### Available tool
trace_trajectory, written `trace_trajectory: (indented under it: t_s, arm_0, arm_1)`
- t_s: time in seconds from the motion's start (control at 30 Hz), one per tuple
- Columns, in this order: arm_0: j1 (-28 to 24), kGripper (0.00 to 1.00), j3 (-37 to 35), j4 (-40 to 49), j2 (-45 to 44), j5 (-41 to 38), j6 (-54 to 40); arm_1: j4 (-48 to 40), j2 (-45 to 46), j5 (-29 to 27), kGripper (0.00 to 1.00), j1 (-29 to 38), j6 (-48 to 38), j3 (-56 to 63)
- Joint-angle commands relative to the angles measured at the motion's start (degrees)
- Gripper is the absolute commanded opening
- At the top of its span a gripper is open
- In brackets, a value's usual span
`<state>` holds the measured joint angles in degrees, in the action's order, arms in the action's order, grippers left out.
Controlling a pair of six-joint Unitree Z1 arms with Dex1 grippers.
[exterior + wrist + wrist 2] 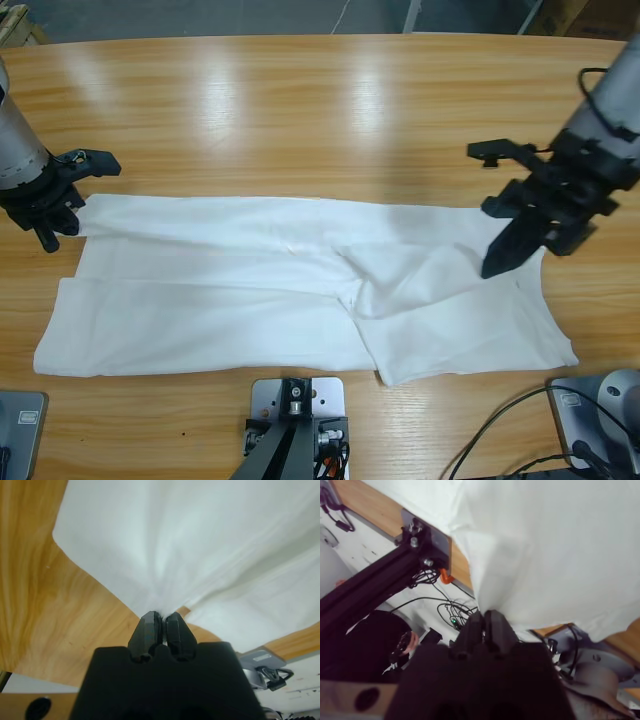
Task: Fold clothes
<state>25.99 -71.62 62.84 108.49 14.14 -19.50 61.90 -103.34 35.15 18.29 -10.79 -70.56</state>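
Observation:
The clothes are one white T-shirt [300, 290] spread wide across the wooden table, creased in the middle. At its far left corner my left gripper [62, 222] is shut on the cloth; the left wrist view shows the white fabric [200, 555] bunched into the closed jaws of that gripper [161, 620]. My right gripper [497, 262] pinches the shirt near its right end. In the right wrist view the cloth [555, 550] hangs from that gripper's [485, 617] shut jaws, lifted off the table.
The wooden table [320, 110] stretches bare behind the shirt. Black cables [500, 440] lie at the front right of the table top. A black rig beam [365, 595] and cables show below the table in the right wrist view.

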Motion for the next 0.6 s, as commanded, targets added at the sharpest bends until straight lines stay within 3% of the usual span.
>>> trace_trajectory:
  t_s: [0.03,0.17,0.37,0.6]
  arm_0:
    - [-0.1,0.0,0.0,2.9,-3.5,1.3,0.2]
    - [0.2,0.0,0.4,3.5,-4.2,1.5,0.1]
    - [8.3,0.0,3.1,3.9,-3.8,0.6,0.7]
    - [8.3,0.0,5.0,4.0,-2.5,0.0,1.4]
  arm_1:
    - [2.6,1.9,0.8,0.0,-2.5,1.3,0.5]
    - [3.1,2.1,0.7,0.0,-2.9,1.7,0.6]
    - [3.0,1.5,0.3,0.0,-4.2,2.6,1.5]
    - [1.8,0.8,-0.3,0.0,-5.3,3.8,4.3]
